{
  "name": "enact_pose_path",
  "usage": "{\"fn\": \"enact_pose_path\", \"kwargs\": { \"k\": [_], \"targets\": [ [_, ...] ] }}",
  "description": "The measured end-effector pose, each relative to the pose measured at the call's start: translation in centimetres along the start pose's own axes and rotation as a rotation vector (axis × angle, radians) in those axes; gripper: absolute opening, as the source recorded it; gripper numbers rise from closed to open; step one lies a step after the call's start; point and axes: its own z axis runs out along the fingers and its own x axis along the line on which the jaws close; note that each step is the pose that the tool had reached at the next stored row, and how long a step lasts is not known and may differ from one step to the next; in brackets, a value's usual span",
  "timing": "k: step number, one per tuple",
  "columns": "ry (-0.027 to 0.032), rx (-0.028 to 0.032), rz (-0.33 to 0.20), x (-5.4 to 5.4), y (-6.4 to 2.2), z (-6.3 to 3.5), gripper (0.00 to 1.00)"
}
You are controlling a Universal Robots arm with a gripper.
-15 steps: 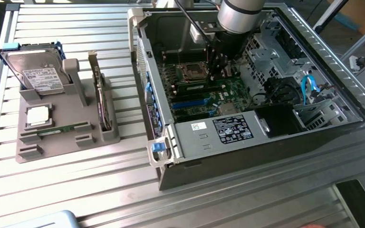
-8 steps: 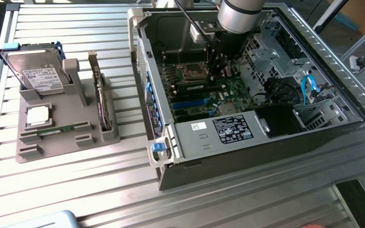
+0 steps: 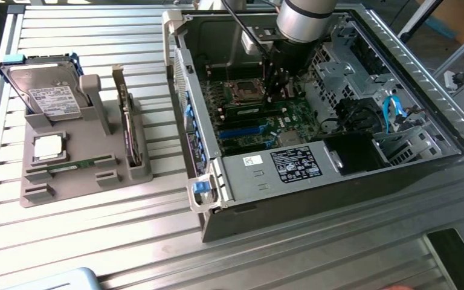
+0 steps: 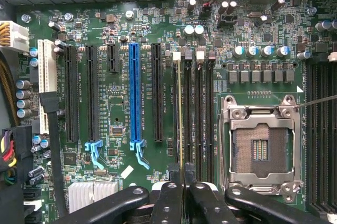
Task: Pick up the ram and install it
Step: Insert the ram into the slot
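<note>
Green and skinny is about all we get of the ram (image 4: 179,113). We're looking at the long, thin circuit-board stick edge-on. In the wrist view it's just a narrow line with a yellowish tint, running along the memory slot nearest the long black expansion slots. That's the slot with a white clip (image 4: 176,54) at its far end. The chips are hidden from this angle.

The black end effector (image 4: 182,175) is pinched down narrow on the near end of the stick, with its fingers (image 4: 167,197) pressed in from either side, so we'd call that a grip on the ram. We can't tell whether the stick is fully seated or just sitting on the slot.

Right beside it are three more dark memory slots. Past those is the square silver CPU socket (image 4: 261,140) with its pin field showing. On the other side sits the blue expansion slot (image 4: 134,92).

From the exterior view, the silver arm (image 3: 301,18) reaches down into the open grey computer case (image 3: 313,199) on the ribbed metal worktop (image 3: 95,241), over the green motherboard (image 3: 292,118).

Well apart, toward the exterior view's left, is the grey plastic holder (image 3: 70,181). It carries:
- the silver hard drive with a white label (image 3: 51,96), standing up
- an upright brownish-green card (image 3: 125,121)
- a second green stick (image 3: 79,164), lying flat
</note>
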Motion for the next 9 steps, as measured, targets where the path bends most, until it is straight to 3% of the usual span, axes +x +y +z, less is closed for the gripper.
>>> {"fn": "enact_pose_path", "kwargs": {
  "k": [9],
  "targets": [
    [0.0009, -0.0002, 0.0, 0.0, 0.0, -0.06, 0.12]
  ]
}}
